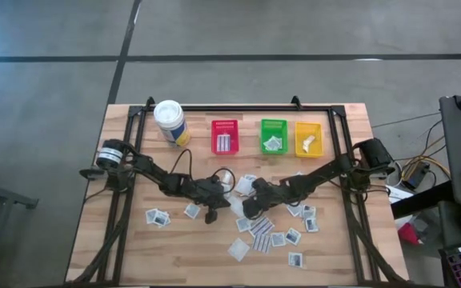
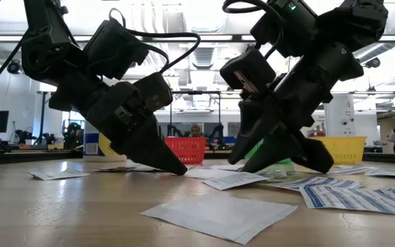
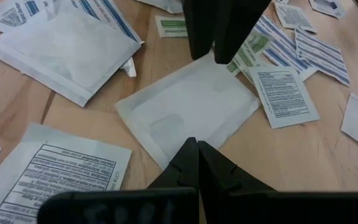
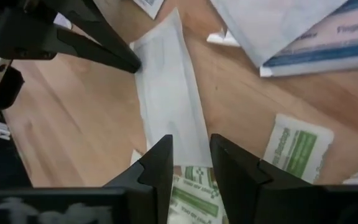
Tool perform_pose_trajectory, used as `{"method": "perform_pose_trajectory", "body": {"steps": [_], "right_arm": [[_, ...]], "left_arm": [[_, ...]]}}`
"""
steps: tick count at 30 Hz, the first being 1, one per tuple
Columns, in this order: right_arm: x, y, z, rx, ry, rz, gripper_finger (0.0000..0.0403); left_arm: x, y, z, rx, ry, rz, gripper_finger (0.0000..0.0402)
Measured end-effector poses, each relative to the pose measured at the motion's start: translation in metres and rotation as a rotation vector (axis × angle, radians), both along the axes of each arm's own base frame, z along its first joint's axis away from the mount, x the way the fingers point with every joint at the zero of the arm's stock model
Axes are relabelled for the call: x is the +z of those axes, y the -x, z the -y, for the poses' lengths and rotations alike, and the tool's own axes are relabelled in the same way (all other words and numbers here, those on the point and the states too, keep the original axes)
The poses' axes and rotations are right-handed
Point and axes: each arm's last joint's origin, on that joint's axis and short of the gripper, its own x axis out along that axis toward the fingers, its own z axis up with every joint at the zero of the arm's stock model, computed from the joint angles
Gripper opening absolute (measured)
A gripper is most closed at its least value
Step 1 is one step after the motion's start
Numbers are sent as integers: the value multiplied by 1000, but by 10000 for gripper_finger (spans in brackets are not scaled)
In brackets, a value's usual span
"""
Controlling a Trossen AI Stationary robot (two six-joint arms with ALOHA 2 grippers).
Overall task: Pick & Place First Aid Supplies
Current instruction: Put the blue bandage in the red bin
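Left end effector (image 1: 212, 217) pressing its closed tips on the edge of a plain white packet (image 3: 188, 109) — flat on the desk (image 1: 126, 240). Right end effector (image 4: 190, 163) hovering over the packet's opposite end — fingers apart, nothing gripped.

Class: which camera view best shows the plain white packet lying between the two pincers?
The left wrist view: the plain white packet lies mid-frame, mostly unobstructed. The right wrist view shows it narrow, the left pincer touching one edge. High and low views show it only partly, under the arms.
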Motion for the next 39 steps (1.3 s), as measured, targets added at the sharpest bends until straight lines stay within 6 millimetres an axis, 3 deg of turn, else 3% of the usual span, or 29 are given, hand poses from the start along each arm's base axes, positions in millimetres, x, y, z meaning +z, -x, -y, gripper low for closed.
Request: {"method": "perform_pose_trajectory", "body": {"steps": [9,18,39], "right_arm": [[0,1,-2,27,-58,-14,95],[0,-1,7,-56,-14,-1,87],[0,-1,7,5,20,9,26]], "left_arm": [[0,0,0,13,19,-5,0],[0,0,1,1,9,-1,0],[2,-1,1,2,-4,29,0]]}}
